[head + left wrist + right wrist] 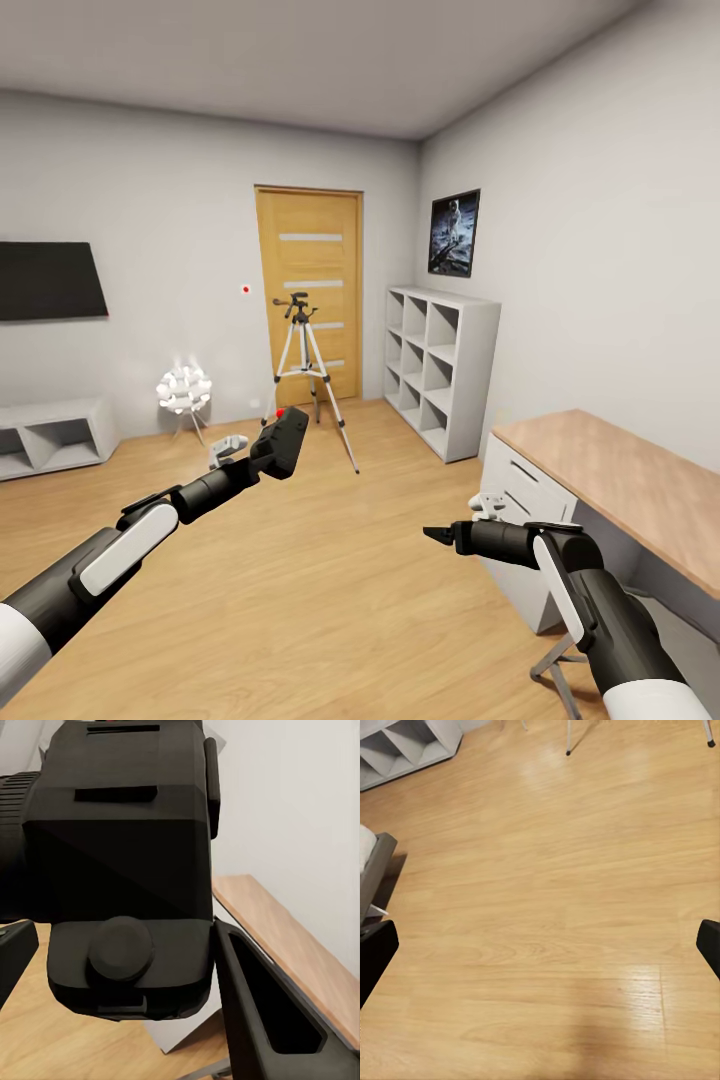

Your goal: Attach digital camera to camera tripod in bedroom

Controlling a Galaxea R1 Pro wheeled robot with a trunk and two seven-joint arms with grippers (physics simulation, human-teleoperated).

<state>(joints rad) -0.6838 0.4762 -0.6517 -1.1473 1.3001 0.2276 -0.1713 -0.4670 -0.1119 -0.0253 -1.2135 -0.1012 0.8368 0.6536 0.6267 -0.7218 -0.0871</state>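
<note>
Bedroom (300,600) with pale walls and a plank floor is spreading ahead of me, the wooden door (310,290) closing the far wall. I am reading the scene from its largest parts downward. A white cube shelf (440,370) is standing along the right wall beneath an astronaut picture (454,232); a wood-topped desk (620,480) is sitting nearer, at my right. A dark screen (50,281) is hanging at the left above a low white unit (55,437), with a white floor lamp (184,392) beside it.

I am locating the camera tripod (305,375) upright in front of the door, legs splayed, its black head carrying nothing.

I am holding the left arm raised and stretched forward. Its left gripper (120,945) is clamped on the digital camera (281,440), and in the left wrist view one finger (262,1012) is pressing against the camera's flank while the lens is jutting off to the side.

I am keeping the right gripper (438,536) low beside the desk, fingers apart and holding nothing, over bare floor.

I am judging the deciding relation thus: the tripod head is lying straight ahead of the camera and higher, well apart from it, and the left arm is the nearer one. The base is probably needing to roll closer before I lift the camera over the head.
</note>
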